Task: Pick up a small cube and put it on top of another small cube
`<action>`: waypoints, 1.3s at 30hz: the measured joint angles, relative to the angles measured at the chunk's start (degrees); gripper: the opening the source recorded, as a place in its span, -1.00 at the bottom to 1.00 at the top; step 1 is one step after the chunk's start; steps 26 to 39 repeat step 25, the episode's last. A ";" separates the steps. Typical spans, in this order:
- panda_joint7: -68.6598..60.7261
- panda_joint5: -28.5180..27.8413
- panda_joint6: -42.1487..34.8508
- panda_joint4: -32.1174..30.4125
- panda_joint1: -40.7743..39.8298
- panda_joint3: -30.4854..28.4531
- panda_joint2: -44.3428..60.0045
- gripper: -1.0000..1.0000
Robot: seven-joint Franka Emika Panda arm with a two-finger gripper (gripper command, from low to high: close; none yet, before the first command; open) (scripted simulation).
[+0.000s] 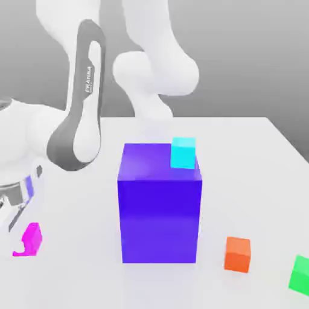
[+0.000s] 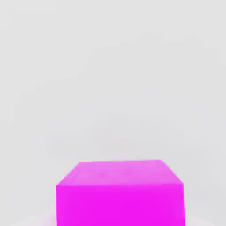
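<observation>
The small cube is being gripped by the closed gripper beneath the hand; lifting and stacking are being awaited.

- White table carries all the blocks.
- Big blue-violet block at centre.
- Small magenta cube near the exterior view's left edge.
- Orange cube and green cube near right.

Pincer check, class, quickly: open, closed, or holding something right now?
Pincer: closed on the small magenta-pink cube, which sits on the white table.
</observation>
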 joint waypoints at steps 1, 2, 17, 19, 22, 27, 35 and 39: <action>-1.27 -0.84 -0.51 0.39 1.44 1.58 -0.03 -1.00; -2.55 -1.67 -1.00 0.78 2.87 3.18 -0.05 -1.00; -20.62 -13.00 -6.37 5.46 23.52 25.33 0.79 -1.00; -20.88 -18.06 -4.78 7.91 28.45 25.63 5.65 -1.00; -20.54 -20.53 -3.64 9.04 30.76 25.03 8.28 1.00; -20.54 -20.53 -3.64 9.04 30.76 25.03 8.28 1.00; -20.54 -20.53 -3.64 9.04 30.76 25.03 8.28 1.00; -20.54 -20.53 -3.64 9.04 30.76 25.03 8.28 1.00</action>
